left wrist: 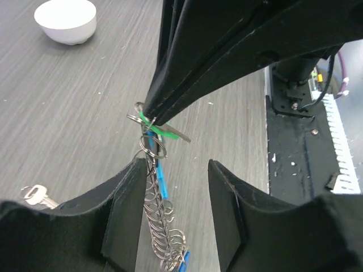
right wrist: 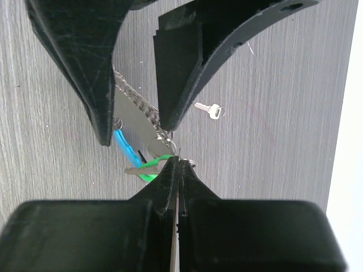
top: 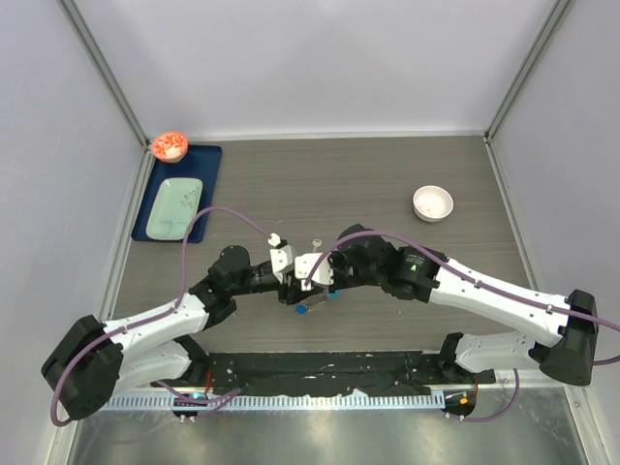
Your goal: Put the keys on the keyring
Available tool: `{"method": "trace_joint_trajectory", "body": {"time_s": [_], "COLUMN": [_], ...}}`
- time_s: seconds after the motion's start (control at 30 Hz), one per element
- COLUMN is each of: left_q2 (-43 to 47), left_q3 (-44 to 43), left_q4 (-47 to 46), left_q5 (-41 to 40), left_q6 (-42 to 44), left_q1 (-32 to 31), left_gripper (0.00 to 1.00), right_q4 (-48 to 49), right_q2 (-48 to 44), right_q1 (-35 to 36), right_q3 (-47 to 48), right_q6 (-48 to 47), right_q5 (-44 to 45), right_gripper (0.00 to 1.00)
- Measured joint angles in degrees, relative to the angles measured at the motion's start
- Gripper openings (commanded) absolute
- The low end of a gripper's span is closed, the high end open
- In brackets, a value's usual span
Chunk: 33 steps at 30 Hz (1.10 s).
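My right gripper [right wrist: 179, 161] is shut on the green-headed key [right wrist: 152, 165] at its head, where a small ring sits. The key's blade sticks out sideways in the left wrist view [left wrist: 160, 130]. The keyring's silvery chain [left wrist: 159, 221] runs from there down between my left gripper's [left wrist: 178, 170] open fingers, close to one finger. Its light-blue strap [left wrist: 162, 178] lies beside the chain and its dark-blue tag [top: 302, 309] shows below the grippers. The plain silver key [top: 316, 243] lies loose on the table just beyond both grippers, and in the right wrist view [right wrist: 210, 110].
A white bowl [top: 432, 202] stands at the back right. A blue mat [top: 208, 160] with a pale green plate [top: 175, 206] and an orange-filled bowl [top: 170, 145] is at the back left. A black strip [top: 320, 368] runs along the near edge.
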<state>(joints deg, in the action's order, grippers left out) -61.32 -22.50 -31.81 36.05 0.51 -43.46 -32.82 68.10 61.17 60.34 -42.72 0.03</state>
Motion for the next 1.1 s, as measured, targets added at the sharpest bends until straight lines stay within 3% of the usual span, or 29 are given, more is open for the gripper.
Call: {"method": "trace_joint_trajectory", "body": {"time_s": [0.4,0.7,1.1], "left_q2": [3.52,9.05,7.43], "left_q3": [3.85,6.05,7.76], "left_q4": [-2.45,-3.28,-7.45], "left_q5": [-2.62,-10.03,-12.96], "left_q6": [-8.11,-7.43,-7.30], "left_q1": [-4.90,-5.29,-5.33], "left_gripper": [0.54,0.57,0.57], "right_q4": [0.11,-1.73,-4.52], "right_q2": [0.87,2.47,3.61], "right_q1": [0.13,0.28,3.17], "right_q3": [1.31,3.13,5.86], "right_q6": [-0.76,-1.11,-3.37], "right_q5": [0.35,0.50,4.07], "right_gripper": [0.01,0.01,0.01]}}
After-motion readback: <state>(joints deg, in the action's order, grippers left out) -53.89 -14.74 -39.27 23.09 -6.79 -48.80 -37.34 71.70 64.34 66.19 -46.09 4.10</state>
